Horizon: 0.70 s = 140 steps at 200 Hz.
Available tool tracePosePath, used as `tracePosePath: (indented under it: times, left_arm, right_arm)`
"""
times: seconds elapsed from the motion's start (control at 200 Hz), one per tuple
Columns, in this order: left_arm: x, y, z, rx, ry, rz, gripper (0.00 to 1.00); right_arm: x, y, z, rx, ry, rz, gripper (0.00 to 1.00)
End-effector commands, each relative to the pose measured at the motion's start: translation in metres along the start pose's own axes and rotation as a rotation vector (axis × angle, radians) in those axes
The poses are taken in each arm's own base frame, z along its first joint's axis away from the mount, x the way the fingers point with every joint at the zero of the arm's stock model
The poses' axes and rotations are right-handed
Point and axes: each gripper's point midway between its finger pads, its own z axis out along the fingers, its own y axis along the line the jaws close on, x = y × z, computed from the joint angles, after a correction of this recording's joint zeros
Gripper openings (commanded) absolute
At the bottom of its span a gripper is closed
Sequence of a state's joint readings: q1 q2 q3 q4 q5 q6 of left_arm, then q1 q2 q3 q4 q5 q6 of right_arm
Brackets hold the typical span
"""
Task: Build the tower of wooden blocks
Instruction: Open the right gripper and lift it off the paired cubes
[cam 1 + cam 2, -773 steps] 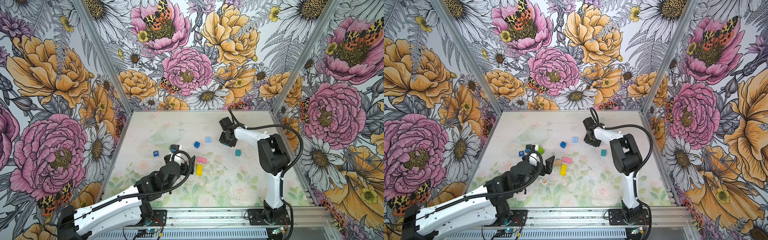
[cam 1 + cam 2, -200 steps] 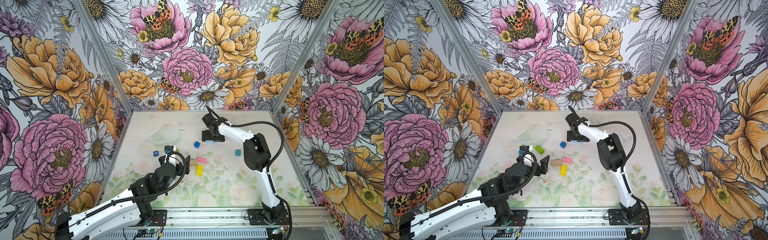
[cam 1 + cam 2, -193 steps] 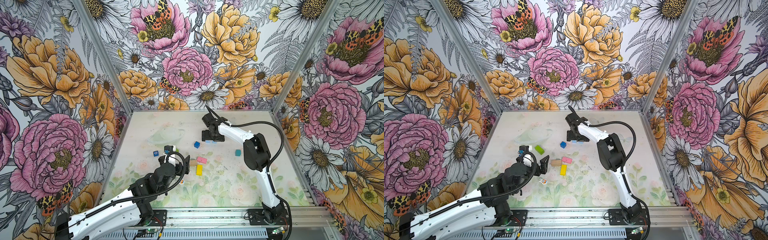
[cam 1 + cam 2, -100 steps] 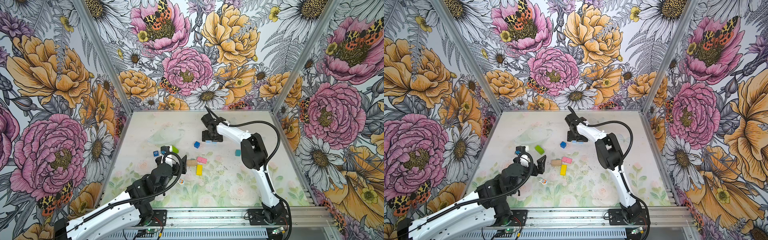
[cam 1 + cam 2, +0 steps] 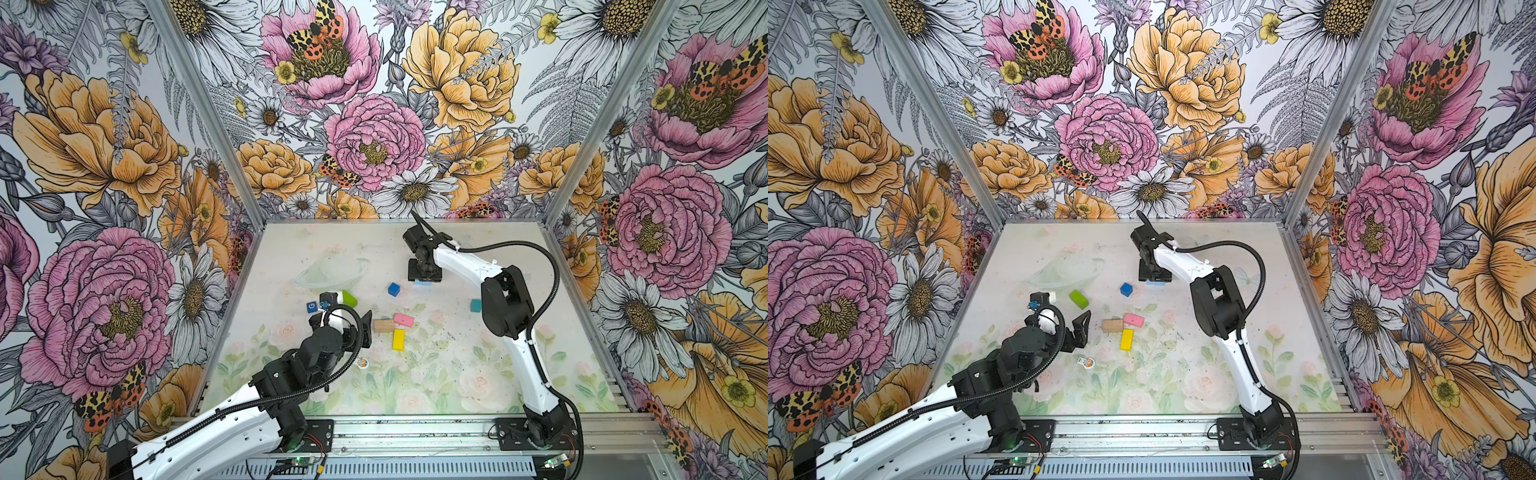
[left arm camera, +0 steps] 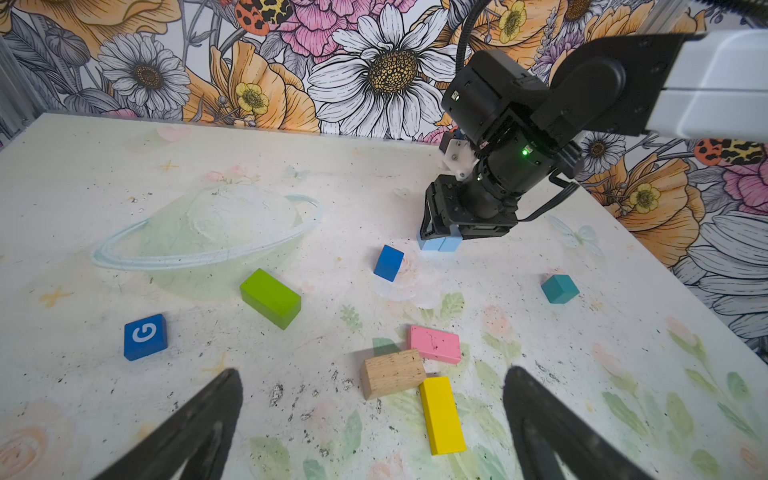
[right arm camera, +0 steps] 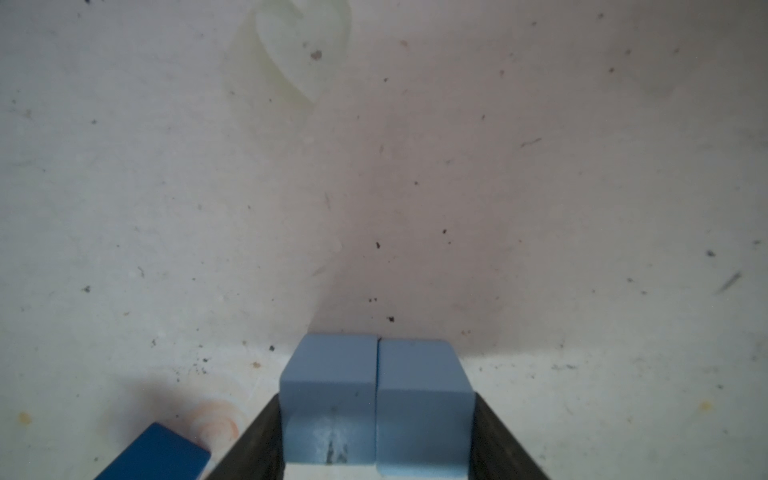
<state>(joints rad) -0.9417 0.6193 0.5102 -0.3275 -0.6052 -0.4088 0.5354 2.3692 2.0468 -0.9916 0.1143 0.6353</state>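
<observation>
No tower stands; the wood blocks lie loose on the table. Two light blue cubes (image 7: 376,399) sit side by side at the back, and my right gripper (image 7: 376,419) is shut on the pair, one finger against each outer face. A dark blue cube (image 6: 388,262) lies just left of them and a teal cube (image 6: 560,288) to the right. The pink brick (image 6: 434,344), bare-wood brick (image 6: 392,372) and yellow brick (image 6: 441,415) cluster mid-table. The green brick (image 6: 270,298) lies further left. My left gripper (image 6: 372,374) hangs open to the left of the cluster, holding nothing.
A blue tile with a white G (image 6: 145,336) lies at the left. A small round token (image 5: 362,363) sits in front of the left gripper. The right arm (image 5: 505,299) reaches across the right half. Floral walls (image 5: 374,149) enclose the table on three sides.
The right gripper's fingers have closed in onto the pair of light blue cubes. The left arm has drawn back a little toward the near left, uncovering the green brick.
</observation>
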Motion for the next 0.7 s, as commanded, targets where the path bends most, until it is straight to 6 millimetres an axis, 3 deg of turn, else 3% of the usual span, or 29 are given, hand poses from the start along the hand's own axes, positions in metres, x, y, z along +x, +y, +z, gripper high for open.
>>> tracePosePath:
  times: [0.0, 0.695]
  left_arm:
    - [0.007, 0.002, 0.000, 0.007, 0.018, 0.016, 0.99]
    - [0.005, -0.003, 0.004, 0.009, 0.034, 0.004, 0.99]
  right_arm:
    - [-0.002, 0.000, 0.008, -0.004, 0.011, 0.002, 0.60]
    - [-0.027, -0.021, 0.014, 0.003, -0.001, -0.094, 0.63]
